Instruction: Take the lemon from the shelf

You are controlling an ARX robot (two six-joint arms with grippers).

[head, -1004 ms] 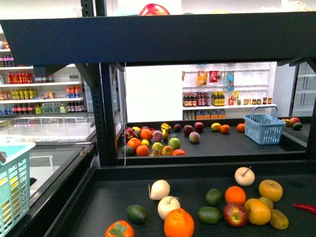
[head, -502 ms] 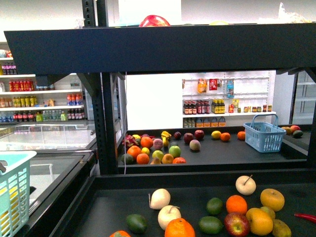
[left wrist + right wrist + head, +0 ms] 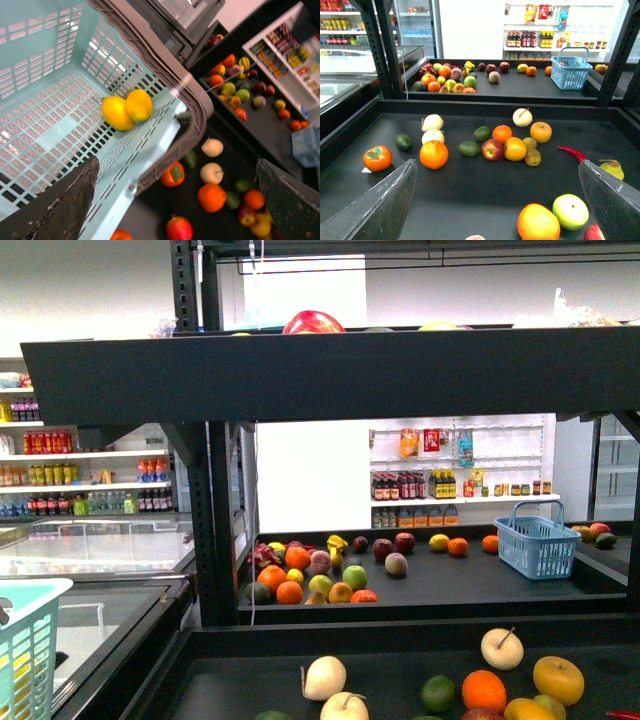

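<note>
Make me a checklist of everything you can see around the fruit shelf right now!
Surface: shelf, black tiers with dark trays.
Job's things: two lemons lie touching inside the teal basket; no sure lemon spotted on the trays.
Clutter: orange, red apple, red chilli, blue basket, many other fruits.
Grippers: left gripper open, empty; right gripper open, empty.
Cables: thin pale cord beside the post.
Surroundings: store shelves of bottles.
</note>
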